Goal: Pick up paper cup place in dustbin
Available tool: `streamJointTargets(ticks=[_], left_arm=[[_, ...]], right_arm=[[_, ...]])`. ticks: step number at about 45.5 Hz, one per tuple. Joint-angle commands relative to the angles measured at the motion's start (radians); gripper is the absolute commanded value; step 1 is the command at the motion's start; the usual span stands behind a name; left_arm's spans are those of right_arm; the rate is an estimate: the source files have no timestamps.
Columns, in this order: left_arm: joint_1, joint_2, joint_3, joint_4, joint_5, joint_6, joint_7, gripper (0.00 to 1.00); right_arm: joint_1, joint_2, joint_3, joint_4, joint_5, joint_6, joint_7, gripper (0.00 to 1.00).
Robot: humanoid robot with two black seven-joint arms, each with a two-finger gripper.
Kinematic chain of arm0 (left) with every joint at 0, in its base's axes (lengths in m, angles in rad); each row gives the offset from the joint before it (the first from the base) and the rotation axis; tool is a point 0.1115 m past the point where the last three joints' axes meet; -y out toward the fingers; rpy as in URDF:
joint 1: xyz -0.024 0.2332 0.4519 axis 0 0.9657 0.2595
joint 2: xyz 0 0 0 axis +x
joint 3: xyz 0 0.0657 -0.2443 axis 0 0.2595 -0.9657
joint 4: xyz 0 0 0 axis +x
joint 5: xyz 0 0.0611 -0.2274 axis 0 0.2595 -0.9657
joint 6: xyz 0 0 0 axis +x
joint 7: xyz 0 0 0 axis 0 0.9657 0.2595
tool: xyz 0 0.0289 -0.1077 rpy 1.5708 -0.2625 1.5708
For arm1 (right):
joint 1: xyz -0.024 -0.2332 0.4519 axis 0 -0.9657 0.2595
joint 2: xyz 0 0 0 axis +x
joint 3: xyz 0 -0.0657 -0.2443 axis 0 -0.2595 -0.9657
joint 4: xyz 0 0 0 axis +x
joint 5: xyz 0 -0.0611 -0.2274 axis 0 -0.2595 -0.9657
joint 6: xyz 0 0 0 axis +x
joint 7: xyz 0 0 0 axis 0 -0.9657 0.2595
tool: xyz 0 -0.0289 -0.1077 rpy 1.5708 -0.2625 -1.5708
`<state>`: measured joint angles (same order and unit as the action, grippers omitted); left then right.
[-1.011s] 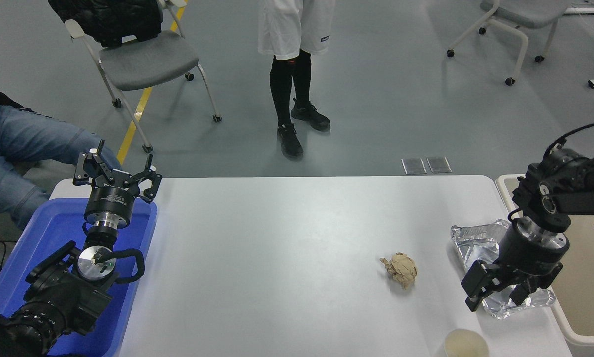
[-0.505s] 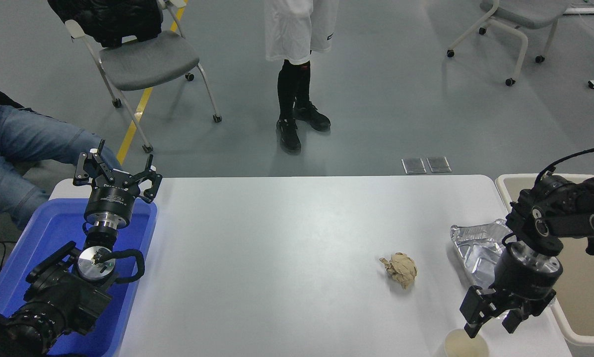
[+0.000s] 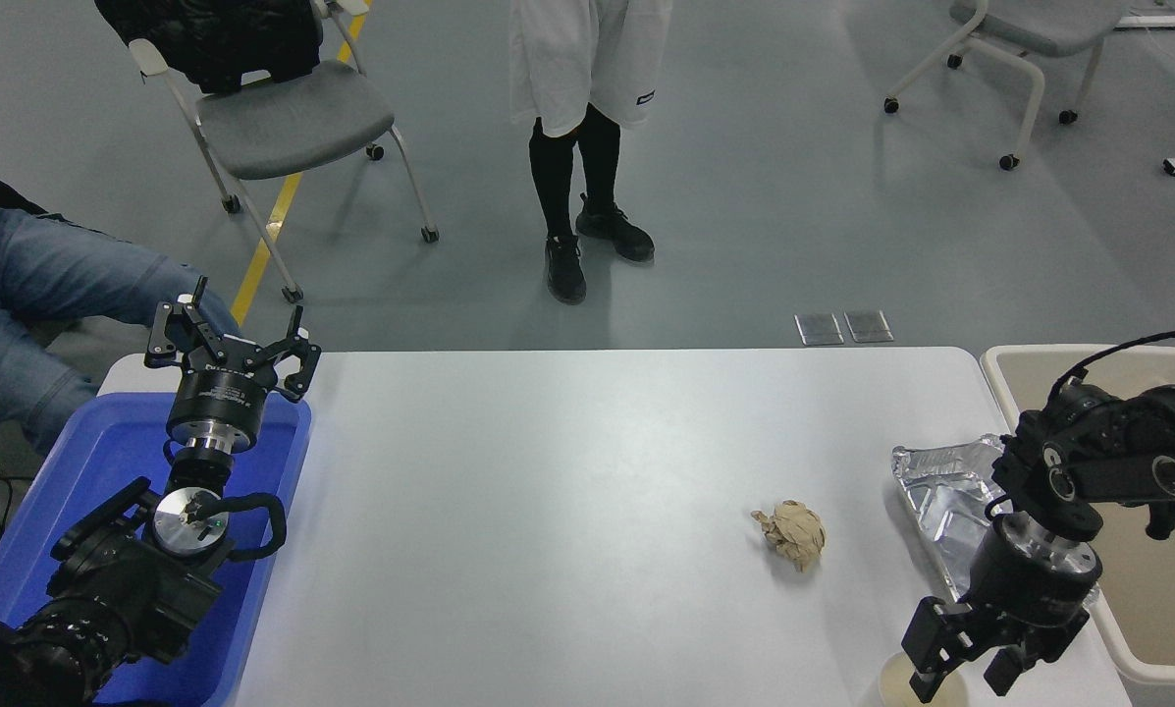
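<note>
Although only a sliver of it shows, the small round cup of pale cream paper (image 3: 899, 684) stands upright at the near right corner of the white table (image 3: 567, 511), its lower part cut off by the picture's bottom edge. Directly above it hangs the right black gripper (image 3: 962, 676), pointing down with its fingers spread apart and empty; one finger reaches over the cup's rim, the other lies to the cup's right, so the cup sits just left of the midline between them. Whether a finger touches the rim cannot be told. The coming grasp probably turns on this offset: moving down would bring the cup's right wall between the fingers. Behind the gripper lies the crinkled silver foil tray (image 3: 940, 491), and farther left the crumpled brown paper ball (image 3: 791, 534), well apart from the cup. The large beige plastic dustbin (image 3: 1151, 663) stands just off the table's right edge, near the cup. The left black gripper (image 3: 229, 344) is parked with fingers spread over the blue plastic tray (image 3: 77, 471).
</note>
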<state>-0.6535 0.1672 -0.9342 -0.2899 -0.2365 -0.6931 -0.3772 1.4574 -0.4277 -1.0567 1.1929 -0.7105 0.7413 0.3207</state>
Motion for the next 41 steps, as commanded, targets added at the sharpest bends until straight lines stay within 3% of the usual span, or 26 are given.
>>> streamJointTargets(ticks=[1,7,15,19,26,41], left_arm=[[0.000,0.000,0.000,0.000,0.000,0.000,0.000,0.99],[0.000,0.000,0.000,0.000,0.000,0.000,0.000,0.99],[0.000,0.000,0.000,0.000,-0.001,0.000,0.000,0.99],[0.000,0.000,0.000,0.000,-0.001,0.000,0.000,0.99],[0.000,0.000,0.000,0.000,-0.001,0.000,0.000,0.99],[0.000,0.000,0.000,0.000,0.000,0.000,0.000,0.99]], right_arm=[[-0.055,0.000,0.009,-0.033,0.025,-0.060,0.001,0.75],[-0.069,0.000,0.006,-0.041,0.046,-0.062,0.001,0.66],[-0.069,-0.009,-0.008,-0.039,0.049,-0.056,0.005,0.19],[-0.069,-0.023,-0.008,-0.041,0.069,-0.056,0.003,0.02],[-0.061,-0.039,-0.023,-0.041,0.144,-0.060,0.001,0.00],[-0.057,-0.045,-0.032,-0.027,0.146,-0.045,0.001,0.00]])
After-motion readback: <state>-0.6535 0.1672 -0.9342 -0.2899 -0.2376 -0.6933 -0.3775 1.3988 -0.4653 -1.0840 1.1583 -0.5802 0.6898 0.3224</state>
